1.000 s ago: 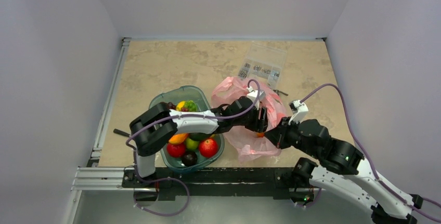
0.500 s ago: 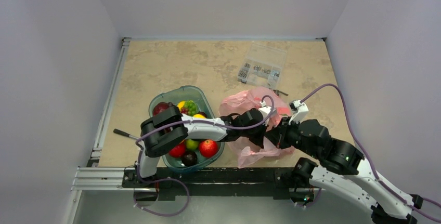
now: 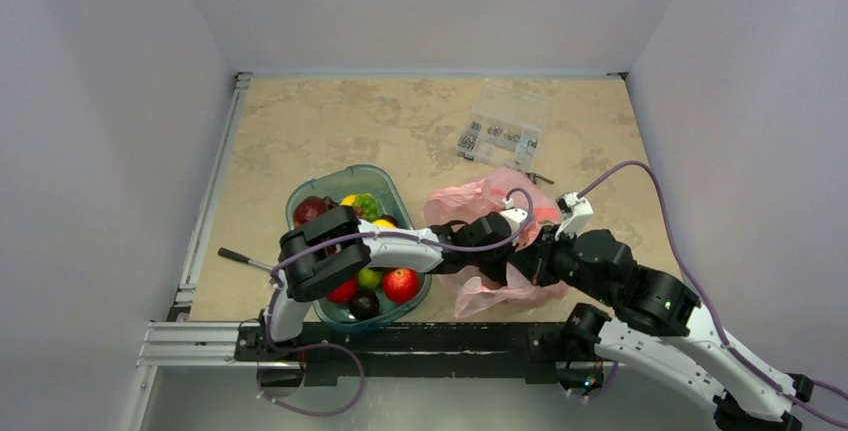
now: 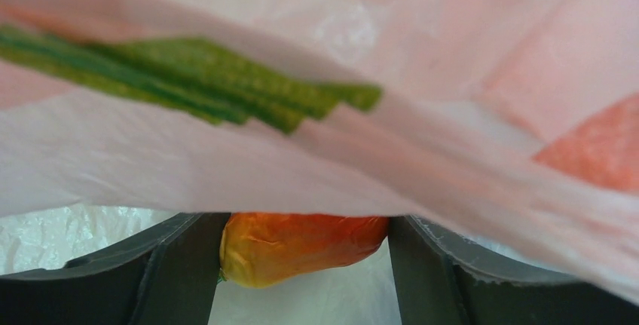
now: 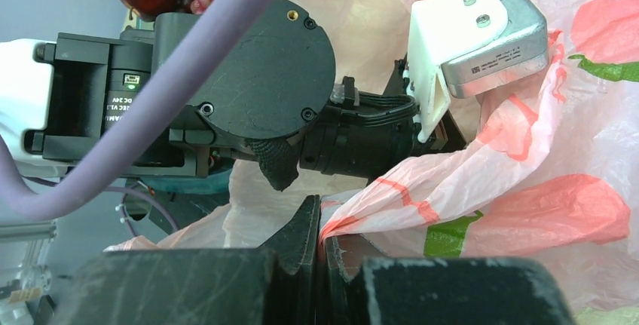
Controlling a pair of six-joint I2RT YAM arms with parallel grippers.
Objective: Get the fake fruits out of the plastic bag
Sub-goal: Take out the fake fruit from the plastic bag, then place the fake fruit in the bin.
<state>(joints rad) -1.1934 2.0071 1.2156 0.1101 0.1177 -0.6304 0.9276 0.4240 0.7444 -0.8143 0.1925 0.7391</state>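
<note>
The pink plastic bag (image 3: 487, 195) lies crumpled right of the tray, and its film fills the left wrist view (image 4: 226, 167). My left gripper (image 3: 497, 259) reaches into the bag. In its wrist view it (image 4: 305, 243) is shut on the orange-red mango (image 4: 301, 253), which spans the gap between both fingers, with bag film draped over it. My right gripper (image 5: 322, 223) is shut on a fold of the bag's edge (image 5: 422, 189), just right of the left wrist (image 3: 528, 261). The other task fruits in the bag are hidden.
A teal tray (image 3: 392, 182) left of the bag holds grapes, apples, a pear and plums. A clear packet of metal parts (image 3: 505, 126) lies at the back. A black tool (image 3: 238, 256) lies by the left rail. Walls close in on both sides.
My left arm has moved down and nearer, pushing its gripper deeper into the bag. The bag has crumpled and shifted toward the near edge. The right arm has barely moved.
</note>
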